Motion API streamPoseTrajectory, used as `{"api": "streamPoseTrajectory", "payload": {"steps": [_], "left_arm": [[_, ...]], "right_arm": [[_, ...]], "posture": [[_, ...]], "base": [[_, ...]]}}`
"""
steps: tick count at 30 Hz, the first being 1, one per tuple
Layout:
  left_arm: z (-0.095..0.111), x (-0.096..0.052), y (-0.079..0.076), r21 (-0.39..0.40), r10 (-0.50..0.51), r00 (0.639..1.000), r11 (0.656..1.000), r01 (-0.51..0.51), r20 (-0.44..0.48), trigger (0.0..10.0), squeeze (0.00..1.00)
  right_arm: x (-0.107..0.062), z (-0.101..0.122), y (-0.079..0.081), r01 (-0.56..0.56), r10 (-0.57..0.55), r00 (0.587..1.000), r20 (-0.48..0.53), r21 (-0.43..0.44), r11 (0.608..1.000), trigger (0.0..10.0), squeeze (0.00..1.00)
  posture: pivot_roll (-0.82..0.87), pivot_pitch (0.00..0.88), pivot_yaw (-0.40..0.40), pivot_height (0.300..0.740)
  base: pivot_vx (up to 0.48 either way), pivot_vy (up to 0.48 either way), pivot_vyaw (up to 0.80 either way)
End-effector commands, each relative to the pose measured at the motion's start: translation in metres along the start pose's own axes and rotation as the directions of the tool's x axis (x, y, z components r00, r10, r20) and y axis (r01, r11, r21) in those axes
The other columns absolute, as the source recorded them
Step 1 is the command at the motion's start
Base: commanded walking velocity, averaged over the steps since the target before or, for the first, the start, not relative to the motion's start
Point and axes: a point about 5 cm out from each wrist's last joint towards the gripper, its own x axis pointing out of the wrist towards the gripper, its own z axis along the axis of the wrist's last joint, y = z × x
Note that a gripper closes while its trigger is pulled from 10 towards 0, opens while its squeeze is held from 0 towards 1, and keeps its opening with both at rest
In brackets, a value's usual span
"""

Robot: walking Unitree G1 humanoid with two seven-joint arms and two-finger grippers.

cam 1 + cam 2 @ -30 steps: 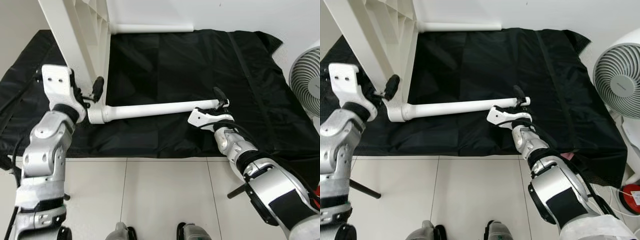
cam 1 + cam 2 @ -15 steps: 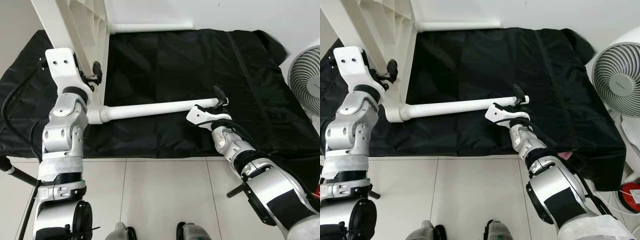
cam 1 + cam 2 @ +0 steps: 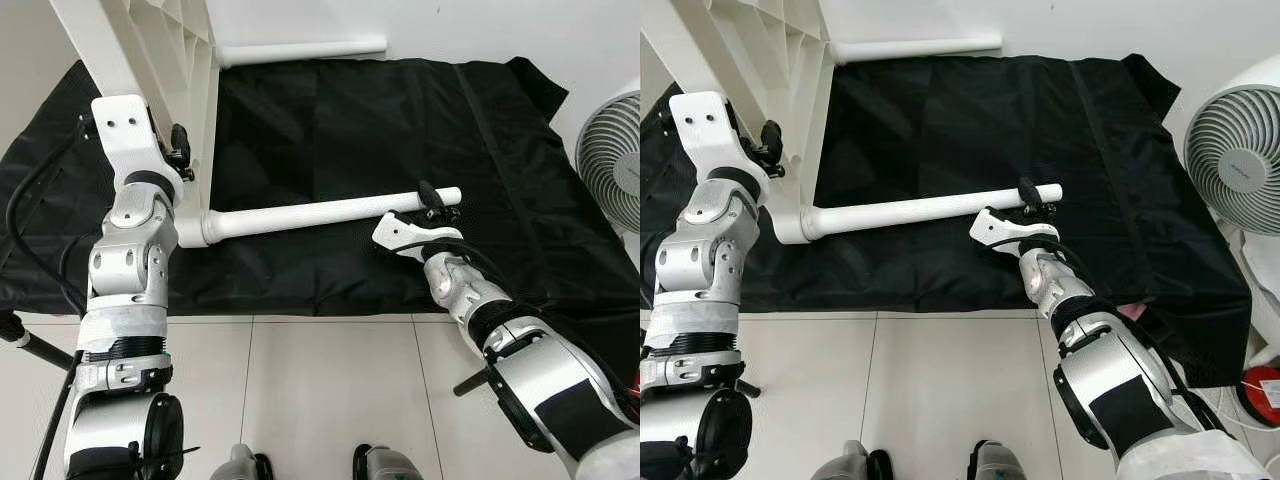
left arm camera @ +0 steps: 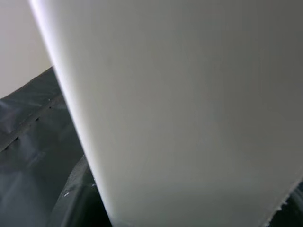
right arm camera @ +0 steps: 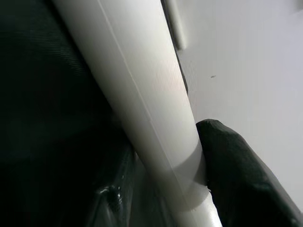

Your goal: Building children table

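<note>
A white children's table top [image 3: 150,40] stands on its edge at the back left, ribbed underside facing right. One white table leg [image 3: 310,213] is joined at its lower corner and reaches right over a black sheet [image 3: 340,130]. My right gripper [image 3: 432,203] is shut on the leg near its free end, whose tip pokes out past it. In the right wrist view the leg [image 5: 142,94] runs close by with one black finger [image 5: 236,175] against it. My left gripper [image 3: 180,152] is up against the table top's rim; its wrist view shows the white panel [image 4: 189,94] very close.
A second white leg [image 3: 300,50] lies along the wall at the back of the sheet. A white fan [image 3: 610,165] stands at the right edge. Pale floor tiles [image 3: 330,390] lie in front of the sheet, with my feet [image 3: 240,465] at the bottom.
My left arm has shifted a little at the table top's rim. The leg's free end has swung slightly away from me and now sticks out past my right gripper.
</note>
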Motion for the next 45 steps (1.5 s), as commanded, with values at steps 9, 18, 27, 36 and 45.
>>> {"api": "streamPoseTrajectory", "payload": {"steps": [9, 18, 27, 36, 45], "left_arm": [[0.036, 0.005, 0.011, 0.068, 0.042, 0.990, 0.996, -0.052, 0.138, 0.0, 0.00], [0.100, 0.004, -0.010, 0.042, -0.058, 0.956, 0.998, 0.048, 0.286, 0.0, 0.00], [0.192, 0.000, -0.043, 0.109, -0.273, 0.836, 0.962, 0.252, 0.476, 0.0, 0.00], [0.228, 0.000, -0.081, 0.175, -0.454, 0.756, 0.888, 0.425, 0.471, 0.0, 0.00], [0.207, 0.001, -0.147, 0.241, -0.692, 0.669, 0.722, 0.649, 0.270, 0.0, 0.00]], "right_arm": [[0.001, 0.007, 0.001, 0.028, -0.024, 0.999, -0.026, 0.166, 0.986, 0.0, 0.00], [0.010, 0.052, 0.004, 0.047, -0.063, 0.998, 0.028, 0.399, 0.916, 10.0, 0.00], [0.025, 0.125, -0.021, 0.006, -0.162, 0.969, 0.186, 0.636, 0.771, 10.0, 0.00], [0.030, 0.152, -0.032, -0.031, -0.186, 0.960, 0.208, 0.743, 0.669, 10.0, 0.00], [0.024, 0.169, -0.018, -0.171, -0.089, 0.977, 0.192, 0.965, 0.200, 10.0, 0.00]], "posture": [[-0.05, 0.093, 0.069, 0.740], [-0.04, 0.095, 0.072, 0.740], [-0.02, 0.094, 0.062, 0.740], [-0.01, 0.096, 0.066, 0.740], [0.00, 0.115, 0.086, 0.740]], "base": [[0.000, 0.000, 0.00], [0.000, 0.000, 0.00], [0.000, 0.000, 0.00], [0.000, 0.000, 0.00], [0.000, 0.000, 0.00]]}}
